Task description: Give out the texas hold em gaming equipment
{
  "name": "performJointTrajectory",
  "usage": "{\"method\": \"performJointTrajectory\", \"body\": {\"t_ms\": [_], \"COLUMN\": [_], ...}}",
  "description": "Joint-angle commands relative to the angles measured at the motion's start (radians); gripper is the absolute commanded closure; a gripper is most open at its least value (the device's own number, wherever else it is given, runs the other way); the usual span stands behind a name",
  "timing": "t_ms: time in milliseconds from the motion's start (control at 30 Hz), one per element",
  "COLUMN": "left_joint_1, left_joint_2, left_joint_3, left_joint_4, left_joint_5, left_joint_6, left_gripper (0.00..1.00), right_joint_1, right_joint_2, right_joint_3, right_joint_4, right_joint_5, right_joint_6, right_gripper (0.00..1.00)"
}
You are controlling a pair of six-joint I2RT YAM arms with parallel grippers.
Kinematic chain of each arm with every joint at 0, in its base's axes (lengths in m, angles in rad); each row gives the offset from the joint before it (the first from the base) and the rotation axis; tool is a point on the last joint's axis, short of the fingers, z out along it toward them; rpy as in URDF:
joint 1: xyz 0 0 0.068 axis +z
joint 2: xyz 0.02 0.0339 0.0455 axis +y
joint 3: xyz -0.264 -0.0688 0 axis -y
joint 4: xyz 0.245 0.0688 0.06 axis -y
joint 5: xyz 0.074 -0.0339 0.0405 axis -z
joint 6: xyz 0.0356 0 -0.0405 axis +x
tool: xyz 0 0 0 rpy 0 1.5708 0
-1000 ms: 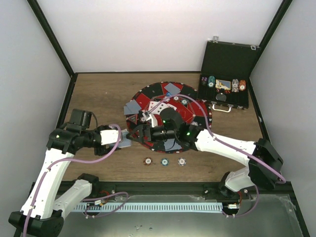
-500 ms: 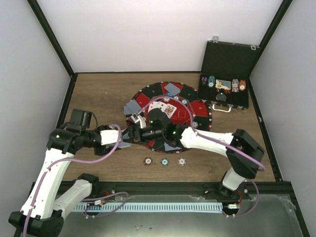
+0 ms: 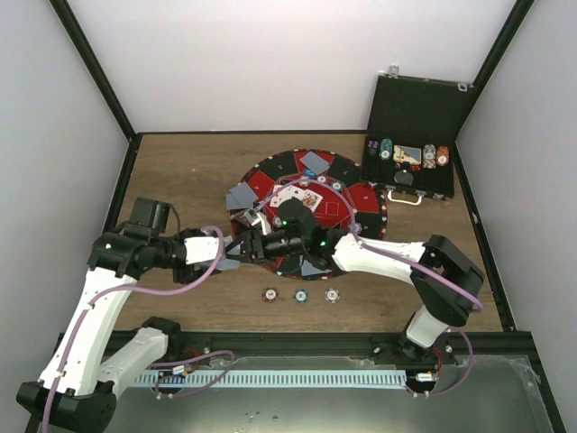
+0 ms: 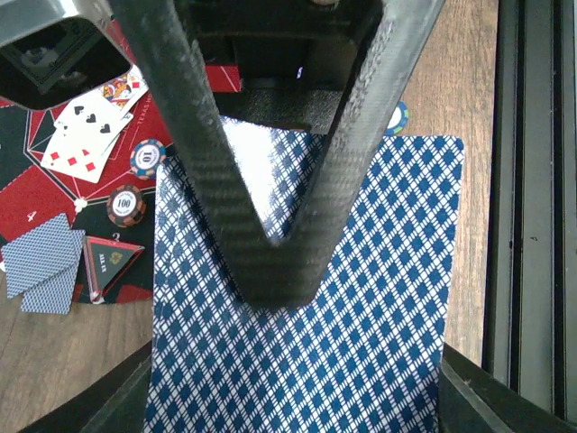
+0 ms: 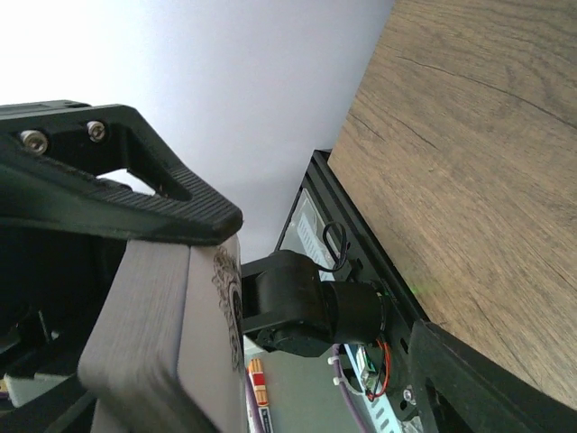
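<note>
Left gripper [image 4: 270,271]: fingers apart, clamped on card deck [image 4: 379,316], blue diamond back up, just off the near-left edge of the mat [image 3: 334,207]. Right gripper [image 3: 255,244] is at the same spot. Its upper finger [image 5: 135,203] lies on the deck's top and the jaws stand apart around the stack; grip not certain. Left wrist view alone shows two chips [image 4: 147,158] and face-up cards [image 4: 90,135] on the mat. Overhead view alone shows three chips [image 3: 301,295] in a row on the wood, nearside of the mat.
</note>
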Motion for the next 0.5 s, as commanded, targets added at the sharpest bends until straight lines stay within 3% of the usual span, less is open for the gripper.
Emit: {"method": "performJointTrajectory", "body": {"t_ms": [0,167,467], "left_joint_1": [0.000,0.001,0.001], "left_joint_2": [-0.013,-0.010,-0.009], "left_joint_3": [0.042,0.042,0.036], "left_joint_4": [-0.007,-0.005,-0.004], "left_joint_5": [0.044,0.048,0.041], "left_joint_6": [0.010,0.010,0.010], "left_gripper": [0.96,0.96,0.96], "right_joint_1": [-0.054,-0.066,-0.067], "right_joint_2": [-0.027,-0.056,-0.132], "right_joint_3": [-0.070,-0.078,-0.054], "right_joint_4": [-0.070,-0.094,-0.139], "right_joint_5": [0.028,0.033,0.051], "right_joint_6": [-0.007,-0.018,-0.022], "right_gripper": [0.29,0.37,0.78]}}
